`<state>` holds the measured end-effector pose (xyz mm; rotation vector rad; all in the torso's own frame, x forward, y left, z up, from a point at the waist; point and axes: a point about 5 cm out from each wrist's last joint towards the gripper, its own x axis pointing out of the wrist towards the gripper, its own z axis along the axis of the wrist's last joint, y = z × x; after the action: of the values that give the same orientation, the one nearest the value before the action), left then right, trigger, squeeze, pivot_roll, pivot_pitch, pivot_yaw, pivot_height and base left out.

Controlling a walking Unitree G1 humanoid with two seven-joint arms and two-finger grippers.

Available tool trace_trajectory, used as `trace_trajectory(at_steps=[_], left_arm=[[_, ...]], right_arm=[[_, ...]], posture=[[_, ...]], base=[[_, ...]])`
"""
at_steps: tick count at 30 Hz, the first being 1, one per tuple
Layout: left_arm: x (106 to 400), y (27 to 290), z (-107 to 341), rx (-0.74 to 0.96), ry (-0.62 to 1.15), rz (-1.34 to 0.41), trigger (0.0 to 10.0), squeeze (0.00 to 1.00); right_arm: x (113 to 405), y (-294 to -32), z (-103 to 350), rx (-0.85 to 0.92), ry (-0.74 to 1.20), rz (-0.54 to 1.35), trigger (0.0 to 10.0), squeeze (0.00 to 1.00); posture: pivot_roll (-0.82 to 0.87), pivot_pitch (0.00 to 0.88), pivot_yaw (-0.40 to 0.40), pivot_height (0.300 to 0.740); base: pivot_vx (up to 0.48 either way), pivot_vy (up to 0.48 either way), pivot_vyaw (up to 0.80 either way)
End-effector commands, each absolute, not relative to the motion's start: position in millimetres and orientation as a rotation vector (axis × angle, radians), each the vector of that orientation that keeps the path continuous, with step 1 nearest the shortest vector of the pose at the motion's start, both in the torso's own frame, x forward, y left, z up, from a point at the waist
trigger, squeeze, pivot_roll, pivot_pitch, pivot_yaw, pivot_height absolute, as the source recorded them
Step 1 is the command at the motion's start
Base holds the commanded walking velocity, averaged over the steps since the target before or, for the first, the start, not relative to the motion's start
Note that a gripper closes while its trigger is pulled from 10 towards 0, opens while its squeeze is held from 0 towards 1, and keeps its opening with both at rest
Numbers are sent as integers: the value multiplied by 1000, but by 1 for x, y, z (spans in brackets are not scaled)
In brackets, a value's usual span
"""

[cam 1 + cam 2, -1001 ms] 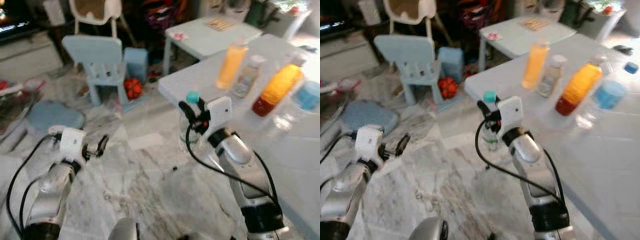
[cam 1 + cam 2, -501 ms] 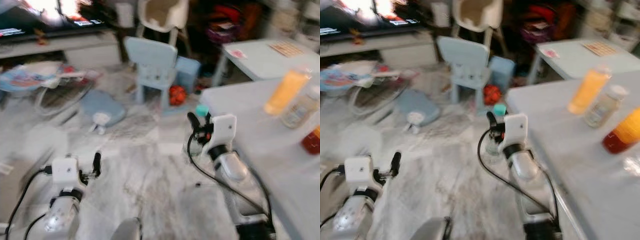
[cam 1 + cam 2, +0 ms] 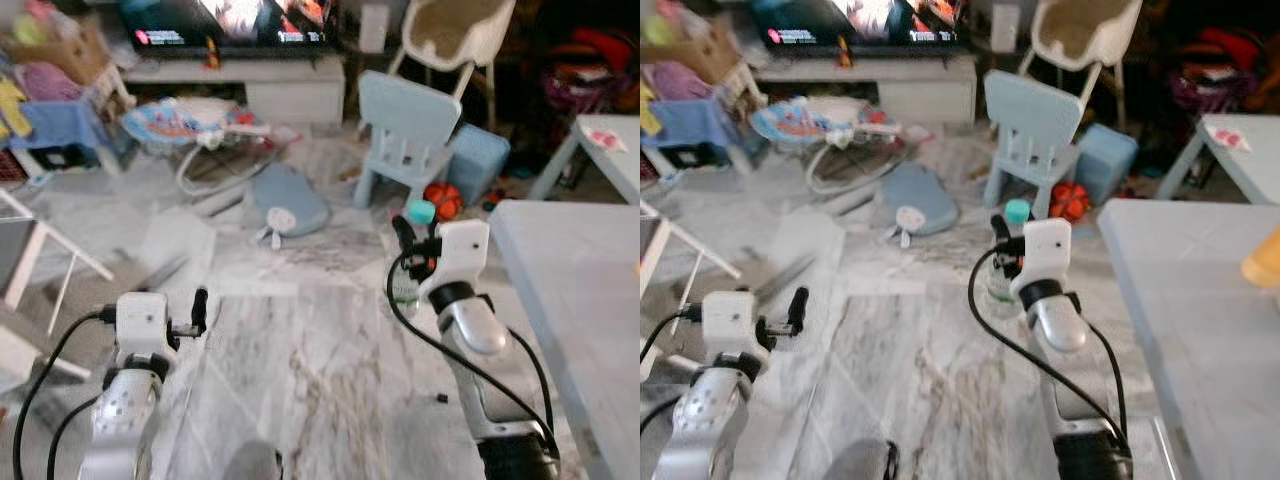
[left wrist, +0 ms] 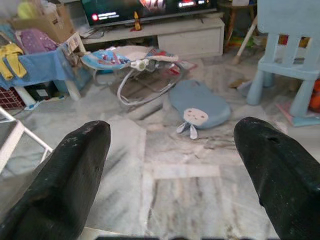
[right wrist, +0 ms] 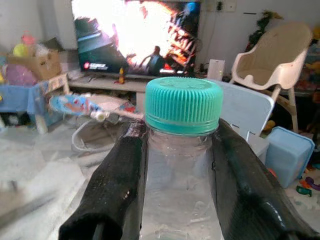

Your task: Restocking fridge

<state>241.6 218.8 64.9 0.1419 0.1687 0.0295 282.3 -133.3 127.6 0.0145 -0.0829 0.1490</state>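
Right jaws around bottle (image 5: 181,165); blue chair (image 3: 408,128), grey table (image 3: 575,290) near.

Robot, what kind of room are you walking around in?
Probably a family living room that doubles as a play space. There is a TV on a low stand, a baby bouncer on the marble floor, and a small blue child's chair beside a high chair.

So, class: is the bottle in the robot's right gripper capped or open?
Capped. A teal cap sits on the clear bottle, held by the right gripper.
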Motion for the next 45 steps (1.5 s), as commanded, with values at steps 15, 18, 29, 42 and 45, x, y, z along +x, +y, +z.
trace_trajectory(at_steps=[15, 18, 29, 42, 45], left_arm=[[273, 191, 64, 13, 219, -178, 10000, 0], [271, 191, 66, 29, 201, -217, 10000, 0], [268, 205, 62, 25, 210, -73, 10000, 0], [264, 207, 57, 11, 216, -75, 10000, 0], [266, 205, 60, 12, 206, -84, 10000, 0]], right_arm=[[290, -136, 135, -21, -122, 167, 10000, 0], [293, -138, 138, -10, -130, 154, 10000, 0], [295, -141, 141, -4, -158, 127, 10000, 0], [298, -148, 135, -6, -126, 105, 10000, 0], [300, -143, 136, -24, -125, 113, 10000, 0]], posture=[[72, 0, -29, 740], [68, 0, -24, 740], [72, 0, -23, 740], [64, 0, -13, 740], [67, 0, -10, 740]], base=[[0, 0, 320], [0, 0, 800], [0, 200, 477], [0, 480, 0], [0, 480, 0]])
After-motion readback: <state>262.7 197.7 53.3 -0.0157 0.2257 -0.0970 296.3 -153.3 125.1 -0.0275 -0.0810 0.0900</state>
